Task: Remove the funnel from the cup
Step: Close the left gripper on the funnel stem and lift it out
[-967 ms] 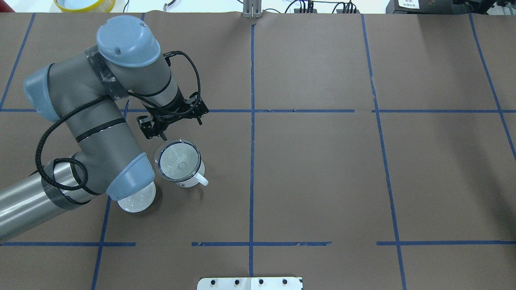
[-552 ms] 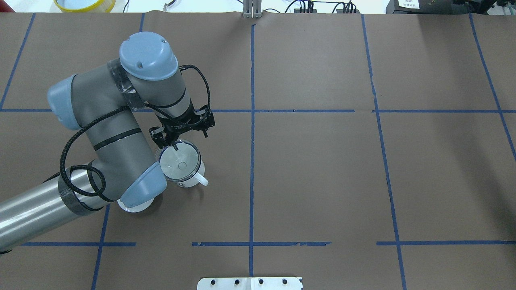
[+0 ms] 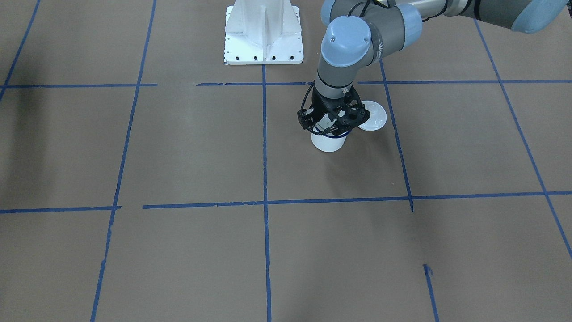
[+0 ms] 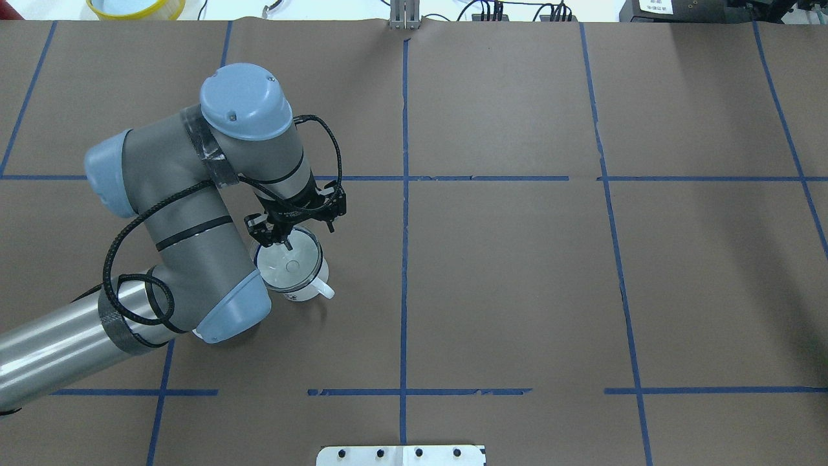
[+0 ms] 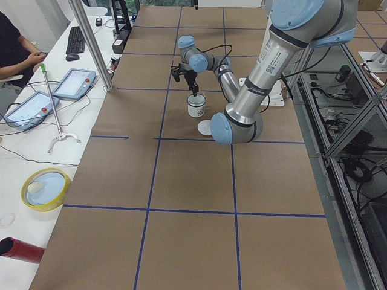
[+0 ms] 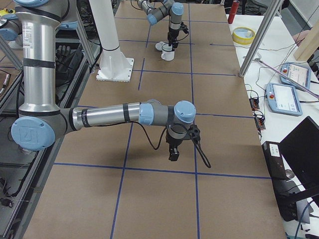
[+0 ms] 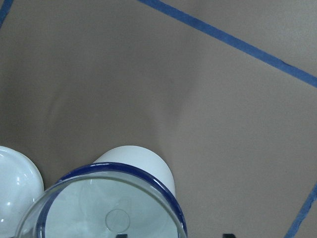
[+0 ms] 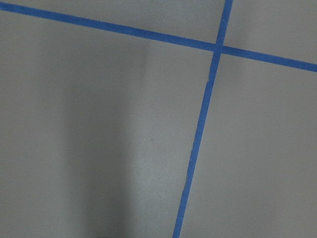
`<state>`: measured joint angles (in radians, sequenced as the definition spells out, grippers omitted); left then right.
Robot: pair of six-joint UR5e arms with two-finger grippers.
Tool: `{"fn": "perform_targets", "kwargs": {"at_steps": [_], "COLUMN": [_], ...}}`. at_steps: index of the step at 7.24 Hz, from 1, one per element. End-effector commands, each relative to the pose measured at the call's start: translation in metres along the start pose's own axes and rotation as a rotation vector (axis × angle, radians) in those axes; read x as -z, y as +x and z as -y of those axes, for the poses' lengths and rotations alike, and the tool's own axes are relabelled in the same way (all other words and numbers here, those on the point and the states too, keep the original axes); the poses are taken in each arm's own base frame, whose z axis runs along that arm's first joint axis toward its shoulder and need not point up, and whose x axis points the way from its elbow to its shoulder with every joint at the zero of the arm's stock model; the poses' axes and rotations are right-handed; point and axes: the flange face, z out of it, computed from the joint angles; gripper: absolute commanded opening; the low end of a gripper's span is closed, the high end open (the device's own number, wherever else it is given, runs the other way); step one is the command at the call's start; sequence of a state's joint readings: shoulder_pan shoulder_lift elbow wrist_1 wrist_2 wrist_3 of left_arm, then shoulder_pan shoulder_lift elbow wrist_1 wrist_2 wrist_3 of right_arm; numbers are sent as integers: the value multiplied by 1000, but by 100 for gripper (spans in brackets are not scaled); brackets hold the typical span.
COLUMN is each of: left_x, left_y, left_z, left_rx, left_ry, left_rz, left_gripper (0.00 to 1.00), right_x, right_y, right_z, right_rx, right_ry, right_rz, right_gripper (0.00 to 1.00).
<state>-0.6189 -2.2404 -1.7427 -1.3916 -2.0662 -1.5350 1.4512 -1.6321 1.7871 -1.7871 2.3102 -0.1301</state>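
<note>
The cup (image 4: 305,289), a white enamel mug with a dark blue rim, stands left of the table's middle; it also shows in the front view (image 3: 328,143) and the left wrist view (image 7: 141,159). The clear funnel (image 4: 288,266) sits in its mouth and fills the bottom of the left wrist view (image 7: 106,210). My left gripper (image 4: 278,243) points down over the funnel's far rim, jaws apart, one finger inside the cone. Its dark fingertips (image 7: 228,235) just show at the frame's bottom. My right gripper (image 6: 173,152) shows only in the exterior right view, above bare table; I cannot tell whether it is open or closed.
A white domed lid (image 3: 373,117) lies beside the cup, under my left elbow in the overhead view. The white base plate (image 3: 263,49) is at the robot's edge. A yellow bowl (image 5: 45,188) and a red can (image 5: 21,249) sit beyond the table's far edge, at the left.
My left arm has swung toward the cup. Its gripper came from beyond the funnel down over its far rim. The elbow now covers the lid in the overhead view.
</note>
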Motion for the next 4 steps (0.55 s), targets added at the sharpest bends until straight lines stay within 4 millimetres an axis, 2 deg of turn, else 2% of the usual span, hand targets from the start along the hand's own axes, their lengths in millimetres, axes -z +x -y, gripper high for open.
{"fn": "perform_targets", "kwargs": {"at_steps": [1,4], "left_x": [-3,-2], "left_y": [0,1], "left_z": [-2,-4], "left_rx": [-4,-13], "left_ry": [-3,-4], "left_rz": [3,-9], "left_gripper": [39,30], "right_x": [0,0], "right_y": [0,0], "right_z": [0,0], "right_rx": [0,-1], "right_ry": [0,0], "right_rz": [0,0], "right_gripper": [100,100]}}
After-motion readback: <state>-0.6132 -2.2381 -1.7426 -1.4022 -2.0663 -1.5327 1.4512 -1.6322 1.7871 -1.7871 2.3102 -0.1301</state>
